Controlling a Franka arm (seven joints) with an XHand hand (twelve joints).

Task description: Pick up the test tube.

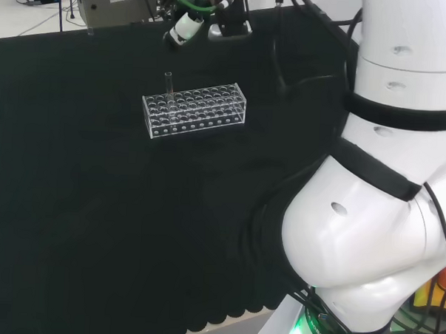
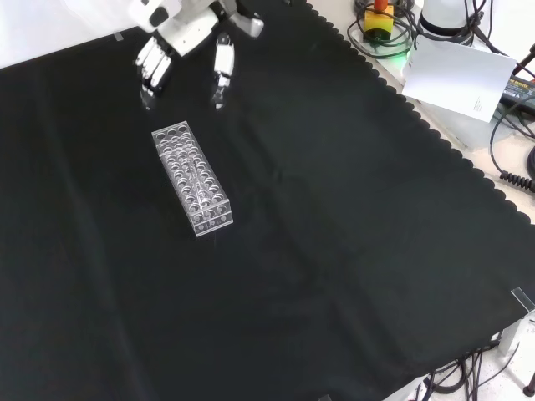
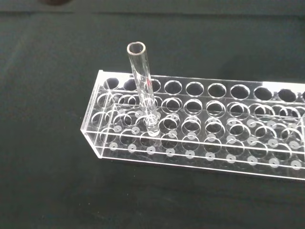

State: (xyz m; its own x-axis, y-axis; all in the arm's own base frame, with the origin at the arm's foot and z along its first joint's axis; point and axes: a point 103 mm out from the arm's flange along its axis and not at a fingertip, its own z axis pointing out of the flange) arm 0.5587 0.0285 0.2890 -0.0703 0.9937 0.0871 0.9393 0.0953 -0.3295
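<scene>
Front view: test tube (image 3: 142, 86) racked, apart from hand (image 2: 180, 38).

A clear glass test tube (image 3: 142, 86) stands upright, open mouth up, in a hole near one end of a clear rack (image 3: 200, 129); it rises well above the rack's top.

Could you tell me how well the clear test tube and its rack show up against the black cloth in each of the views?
In the wrist view, the test tube is crisp, its rim catching light, and the rack shows pale edges and holes. In the head view, the tube is a faint upright streak above the rack. In the front view, the rack reads as pale dots, and the tube cannot be made out. The hand looks bright.
</scene>
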